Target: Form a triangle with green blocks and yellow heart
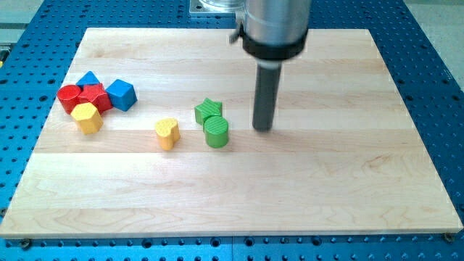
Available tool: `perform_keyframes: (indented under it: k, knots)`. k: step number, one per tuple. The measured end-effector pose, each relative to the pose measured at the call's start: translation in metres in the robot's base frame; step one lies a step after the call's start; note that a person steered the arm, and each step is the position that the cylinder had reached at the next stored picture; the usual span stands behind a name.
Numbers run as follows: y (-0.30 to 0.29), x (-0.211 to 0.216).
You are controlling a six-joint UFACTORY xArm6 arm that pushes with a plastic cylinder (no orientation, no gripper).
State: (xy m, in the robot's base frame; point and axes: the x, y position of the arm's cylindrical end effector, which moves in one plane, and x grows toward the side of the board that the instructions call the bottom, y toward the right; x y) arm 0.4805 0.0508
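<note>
Near the middle of the wooden board (304, 188) my tip (262, 129) rests on the surface; it is a plain rod, so it grips nothing. Just beside it, toward the view's left, stand the green cylinder (216, 132) and the green star (208, 110), touching each other. Further left is the yellow heart (167, 133), apart from them. Far left, two red blocks (85, 97), two blue blocks (121, 94) and a yellow block (87, 117) cluster together.
</note>
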Motion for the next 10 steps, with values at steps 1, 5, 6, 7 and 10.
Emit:
perform_keyframes:
  k: [1,5,6,7,10]
  knots:
    - [-0.044,0.034]
    - [-0.046,-0.036]
    - [-0.038,-0.037]
    - [-0.095,-0.047]
    - [-0.156,-0.014]
